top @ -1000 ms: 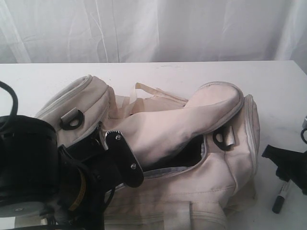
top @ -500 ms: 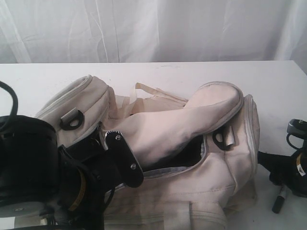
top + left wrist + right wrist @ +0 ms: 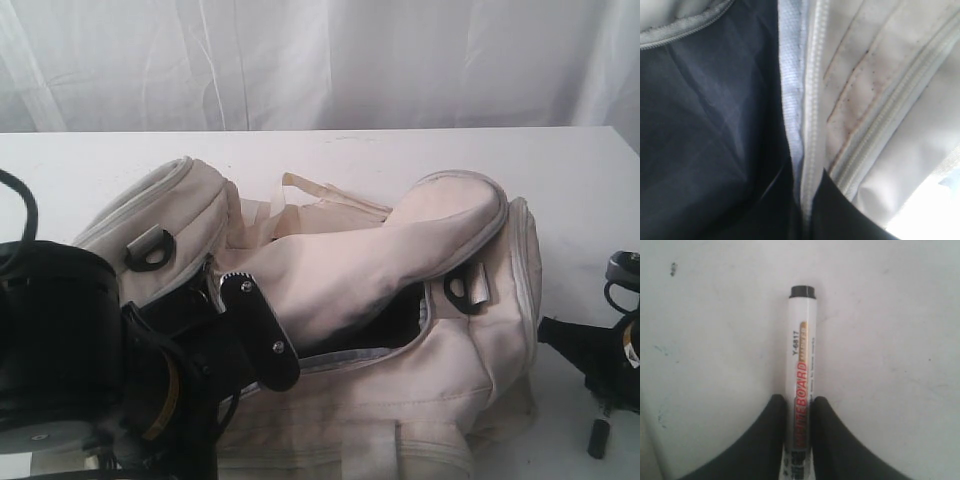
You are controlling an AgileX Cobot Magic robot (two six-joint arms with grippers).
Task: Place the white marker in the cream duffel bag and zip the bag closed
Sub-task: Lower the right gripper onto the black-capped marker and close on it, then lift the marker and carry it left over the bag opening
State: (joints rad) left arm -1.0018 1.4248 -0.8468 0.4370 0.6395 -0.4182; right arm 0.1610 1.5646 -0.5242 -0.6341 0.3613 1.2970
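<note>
The cream duffel bag (image 3: 420, 390) lies across the white table, its curved top flap (image 3: 400, 250) folded back over a dark opening (image 3: 400, 322). My left gripper (image 3: 232, 288) is at the opening's left end. In the left wrist view it (image 3: 807, 202) is shut on the bag's zip edge (image 3: 810, 125), beside the dark lining (image 3: 705, 140). The white marker (image 3: 801, 350) lies on the table right of the bag. My right gripper (image 3: 800, 407) presses both sides of its barrel. In the exterior view only the marker's dark end (image 3: 598, 438) shows below the right gripper (image 3: 603, 392).
The left arm's bulky black body (image 3: 60, 350) fills the lower left corner. Black strap loops (image 3: 458, 290) sit on the bag's ends. A white curtain (image 3: 320, 60) hangs behind the table's far edge. Bare tabletop (image 3: 580, 220) lies right of the bag.
My right gripper has come down over the marker and its jaws have narrowed onto the barrel. Most of the marker is now hidden in the exterior view. The left arm has not moved.
</note>
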